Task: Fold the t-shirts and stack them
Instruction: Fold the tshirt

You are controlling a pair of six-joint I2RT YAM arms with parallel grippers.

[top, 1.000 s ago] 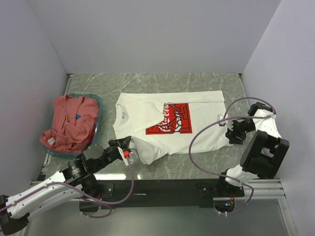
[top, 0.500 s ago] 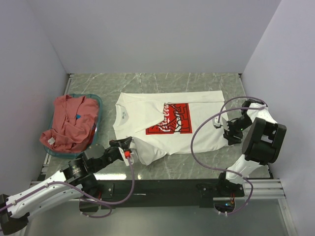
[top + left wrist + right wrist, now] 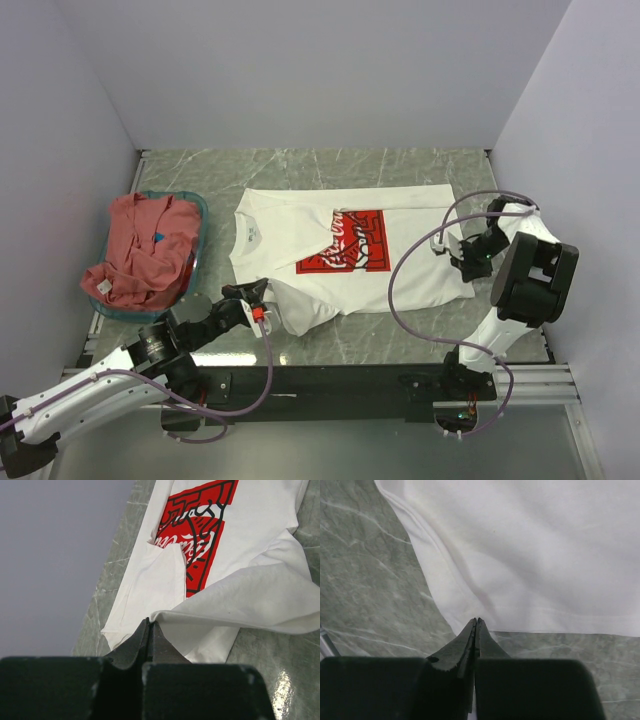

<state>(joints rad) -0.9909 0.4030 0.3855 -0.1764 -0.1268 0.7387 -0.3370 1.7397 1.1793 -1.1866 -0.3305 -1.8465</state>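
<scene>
My left tool is pinched shut on a lifted corner of the white t-shirt, my right tool shut, empty, just over its hem corner — it lies spread on the marbled surface, red square Coca-Cola print up — the salmon-red t-shirt crumpled in the teal basket.

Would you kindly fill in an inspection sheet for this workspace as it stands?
Surface: grey marbled table.
Job's things: white t-shirt spread out, near left part folded over; salmon-red t-shirt crumpled in the teal basket.
Clutter: nothing seen.
Grippers: left pincer shut on the white t-shirt's lifted fold; right pincer shut, empty, just over its near right corner.
Cables: purple cables loop from both arms.
Surroundings: plain walls on three sides.
</scene>
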